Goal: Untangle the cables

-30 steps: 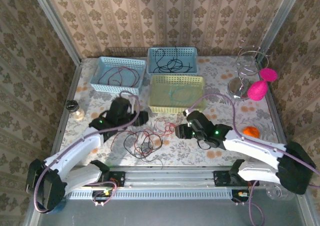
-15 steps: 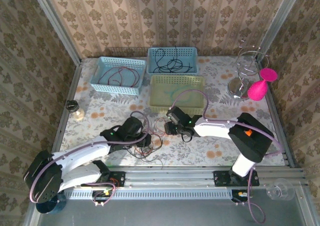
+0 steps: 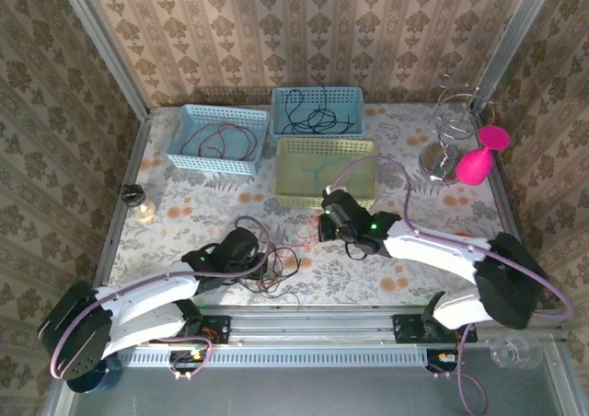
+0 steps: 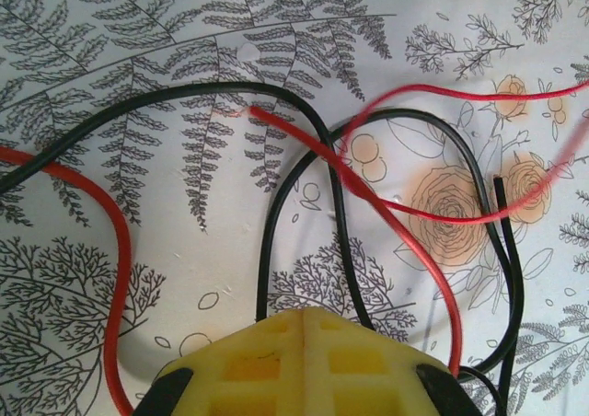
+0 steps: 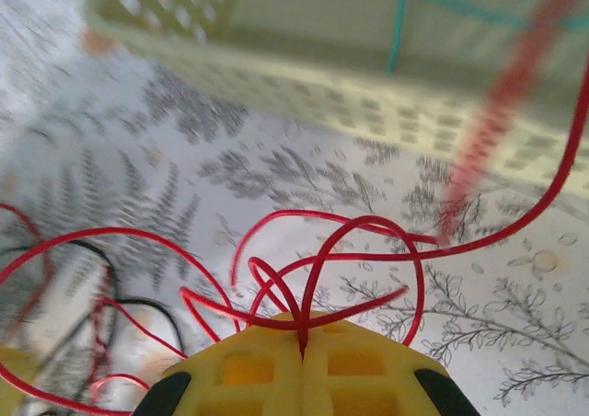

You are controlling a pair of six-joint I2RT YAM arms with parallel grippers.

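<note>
A: Nearest item: left gripper (image 4: 306,329)?
B: It reaches low over the flowered cloth (image 4: 212,241) from the near-left corner, arm stretched almost flat. The yellow pads are pressed together. A black cable (image 4: 193,91) and a red one pass under the pads at either side. Nothing shows in the seam, so I cannot tell whether a strand is caught.

A: Next out: the cables (image 3: 276,264).
B: A loose heap of red and black strands lies on the cloth between the two grippers, crossed and looped through one another. Unsorted.

A: Right gripper (image 5: 302,333)?
B: The arm reaches in from the right, forearm low. The fingers point left at the far edge of the heap, just before the pale basket (image 3: 327,144). It is clenched on a red cable (image 5: 311,283), which runs straight into the seam and loops away.

A: Step in hand?
B: By my judgement the grasp is made and the separating pull is already under way. The pull calls for the right gripper to draw its red strand up and away while the near side of the heap is held down. It should go slowly, so loops slide free rather than tighten.

A: Far stock?
B: The pale basket holds a green cable (image 5: 398,20). The left blue basket (image 3: 216,165) holds red ones, and the far blue basket (image 3: 317,132) holds black ones. These are presumably the sorted lots.
</note>
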